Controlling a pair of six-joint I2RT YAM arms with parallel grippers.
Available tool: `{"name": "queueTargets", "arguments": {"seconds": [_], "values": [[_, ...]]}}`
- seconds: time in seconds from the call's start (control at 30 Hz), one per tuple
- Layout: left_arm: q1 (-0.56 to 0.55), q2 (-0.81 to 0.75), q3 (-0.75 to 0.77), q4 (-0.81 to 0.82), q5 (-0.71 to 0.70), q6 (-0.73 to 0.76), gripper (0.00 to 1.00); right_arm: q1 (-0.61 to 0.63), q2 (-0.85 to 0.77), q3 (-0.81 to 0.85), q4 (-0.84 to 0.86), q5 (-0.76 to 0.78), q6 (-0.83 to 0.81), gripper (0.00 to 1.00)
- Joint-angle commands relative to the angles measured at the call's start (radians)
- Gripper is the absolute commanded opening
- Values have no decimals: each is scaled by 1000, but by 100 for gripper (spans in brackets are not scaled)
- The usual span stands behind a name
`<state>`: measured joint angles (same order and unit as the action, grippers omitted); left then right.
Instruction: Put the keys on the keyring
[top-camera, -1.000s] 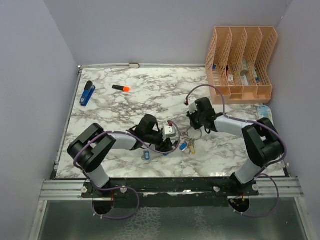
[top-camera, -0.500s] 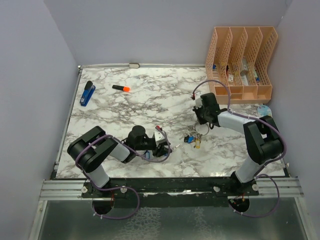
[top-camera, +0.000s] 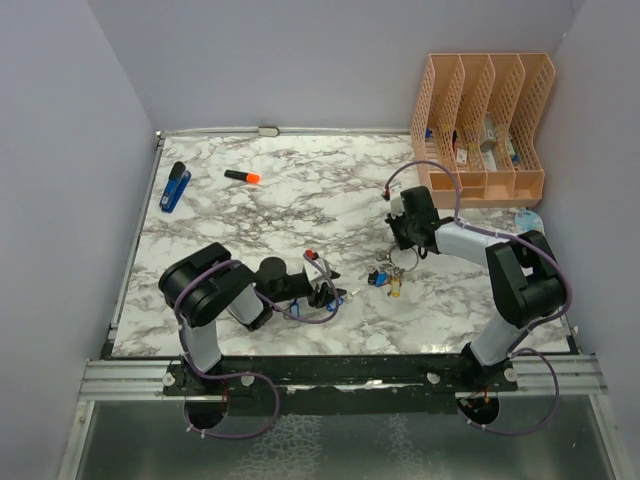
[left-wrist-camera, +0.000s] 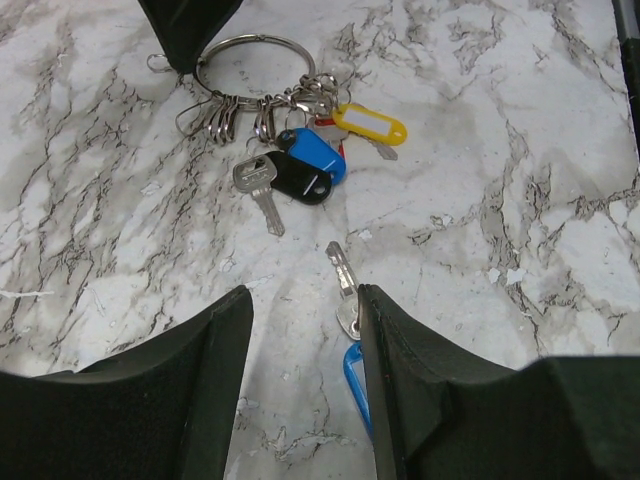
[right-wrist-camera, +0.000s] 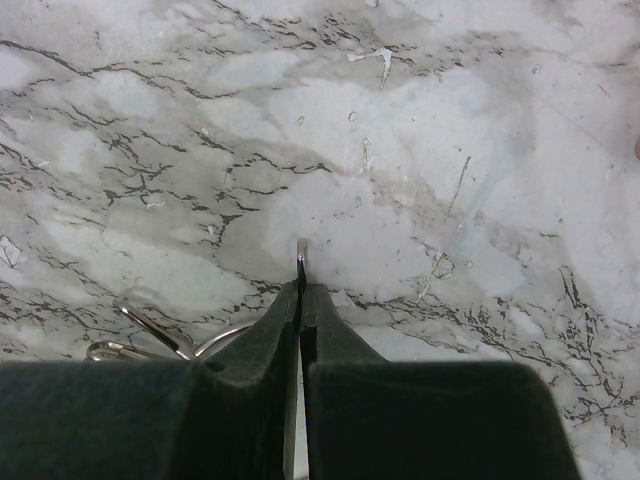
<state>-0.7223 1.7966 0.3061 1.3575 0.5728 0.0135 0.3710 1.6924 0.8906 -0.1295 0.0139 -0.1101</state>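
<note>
Keyring (left-wrist-camera: 262, 103): on the marble table (top-camera: 290, 205), right of centre and toward the near edge. Its metal keys, yellow tag (left-wrist-camera: 370, 125), blue tag (left-wrist-camera: 315, 155) and black tag (left-wrist-camera: 302, 186) rest fanned on the surface, on the side facing the left arm. I find the right gripper (right-wrist-camera: 300, 283) pinched tight on the ring's wire, with a sliver of metal showing between the fingertips.

Loose key (left-wrist-camera: 347, 315): lying on the table near the cluster but apart from it, blade toward the ring, its blue tag behind. It sits just past the fingertips of the left gripper (left-wrist-camera: 303, 300), whose jaws stand wide. The key is close beside one finger; I cannot tell whether they touch.

Other items: blue stapler (top-camera: 174, 187) and orange highlighter (top-camera: 242, 176) far left, file organiser (top-camera: 485, 125) in the far right corner.
</note>
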Motion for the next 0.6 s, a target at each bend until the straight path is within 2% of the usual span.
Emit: {"name": "queueTargets", "arguments": {"seconds": [0.0,0.17,0.57], "values": [[-7,55,-11,150,-19,-12,50,2,2,-7,16,-9,-5,1],[-8,87,-16,215,11,-40,50,2,7,-15,23,-9,-5,1],[-33,139,20,165,11,-23,49,2,41,-12,36,-25,-3,1]]}}
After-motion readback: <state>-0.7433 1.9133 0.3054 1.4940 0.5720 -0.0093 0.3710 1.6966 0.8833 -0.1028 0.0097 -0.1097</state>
